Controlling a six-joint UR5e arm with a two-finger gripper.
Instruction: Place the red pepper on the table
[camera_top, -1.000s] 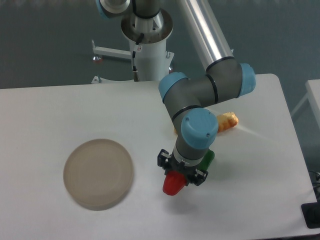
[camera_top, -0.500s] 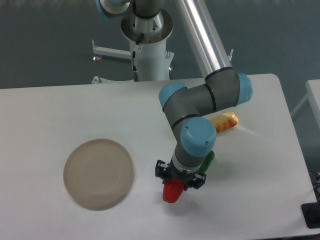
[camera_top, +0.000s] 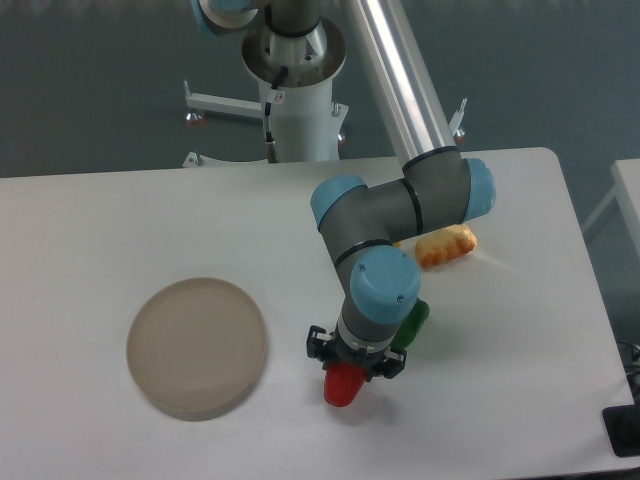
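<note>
Camera view from above: my two-finger gripper (camera_top: 347, 372) is clamped on the small glossy red toy pepper (camera_top: 344, 386), low over the large white smooth tabletop (camera_top: 120, 220), right of the round beige plate (camera_top: 197, 347). I judge the job nearly done: only the touchdown, release and lift remain. Count: one red pepper, one green pepper (camera_top: 412, 322) peeking behind my wrist, one golden-brown bread roll, one plate.
</note>
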